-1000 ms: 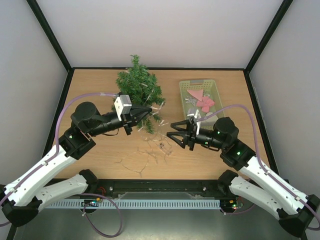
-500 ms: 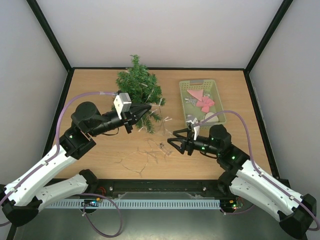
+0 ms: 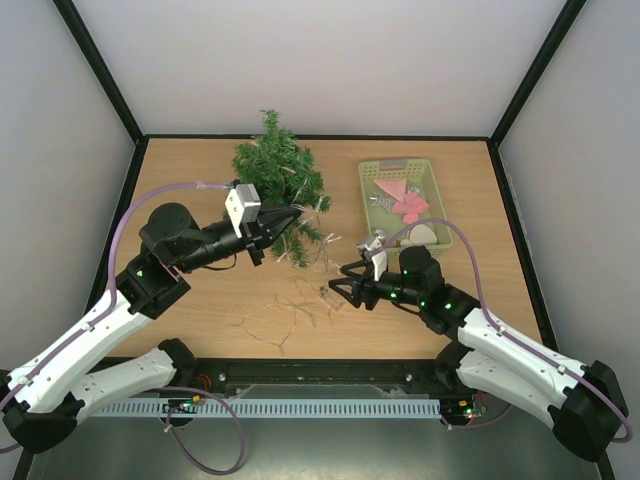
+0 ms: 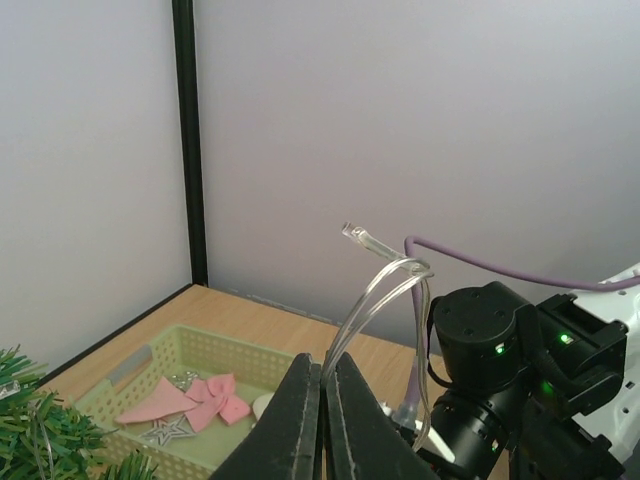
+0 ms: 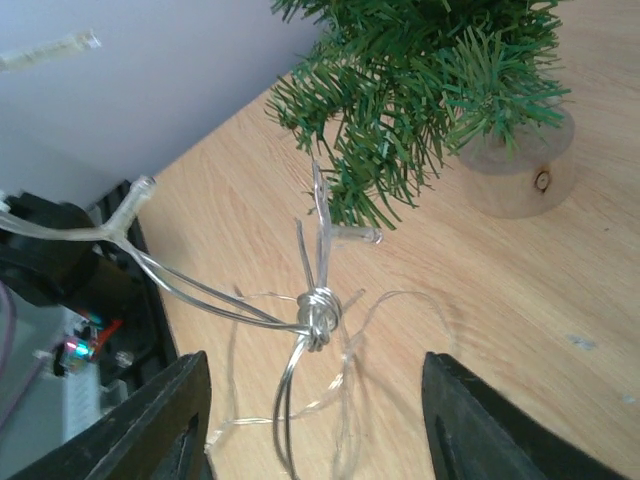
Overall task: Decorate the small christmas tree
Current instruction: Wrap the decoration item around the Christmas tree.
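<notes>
**treefan22:** ok so where's the small christmas tree (image 3: pixel 278 172) at?

**yam_watcher:** standing upright at the back of the counter (image 3: pixel 185 160), a bit left of the middle, on a little round wooden base (image 5: pixel 515 165). The pale green basket (image 3: pixel 362 195) sits off to its right with a pink bow (image 3: pixel 410 207) in it.

**treefan22:** and the claws?

**yam_watcher:** left claw (image 3: pixel 298 216) is pinched together on a clear light string (image 4: pixel 385 290), right by the tree's lower branches, and loops of it poke up from between the fingers. Right claw (image 3: pixel 338 291) is spread apart, holding nothing, low over the rest of the string sprawled on the counter in front of the tree. On its wrist cam a twisted knot (image 5: pixel 318 315) in the wire sits between the two fingers, touching neither.
</notes>
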Tool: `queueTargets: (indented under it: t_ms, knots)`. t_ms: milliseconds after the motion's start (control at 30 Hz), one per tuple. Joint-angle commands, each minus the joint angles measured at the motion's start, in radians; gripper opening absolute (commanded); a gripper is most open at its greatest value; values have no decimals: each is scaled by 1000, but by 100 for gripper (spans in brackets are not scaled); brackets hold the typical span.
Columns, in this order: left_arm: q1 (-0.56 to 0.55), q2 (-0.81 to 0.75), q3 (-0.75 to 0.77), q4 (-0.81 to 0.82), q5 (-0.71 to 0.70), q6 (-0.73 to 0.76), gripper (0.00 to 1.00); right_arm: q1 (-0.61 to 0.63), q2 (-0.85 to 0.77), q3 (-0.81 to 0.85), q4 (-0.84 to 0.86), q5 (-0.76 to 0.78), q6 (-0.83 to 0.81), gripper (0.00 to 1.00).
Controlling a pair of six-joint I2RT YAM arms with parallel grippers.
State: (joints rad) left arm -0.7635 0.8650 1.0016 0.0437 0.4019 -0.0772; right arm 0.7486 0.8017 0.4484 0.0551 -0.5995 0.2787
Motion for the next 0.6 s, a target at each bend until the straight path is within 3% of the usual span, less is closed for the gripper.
queueTargets:
  t_ms: [0, 67, 133, 367, 567]
  knots:
    - [-3, -11, 34, 13, 2, -2, 2, 6, 40, -12, 89, 12, -44, 51]
    - [-2, -16, 34, 5, -4, 1, 2, 6, 56, -3, 81, 23, -50, 28]
    - [-2, -27, 36, -9, -19, 4, 3, 6, 53, 23, 19, 155, -46, 3]
    - [0, -93, 43, -91, -123, 20, 2, 6, -84, 106, -199, 649, 66, 2]
    - [2, -142, 50, -157, -209, 34, 2, 5, -191, 128, -305, 904, 109, 2]
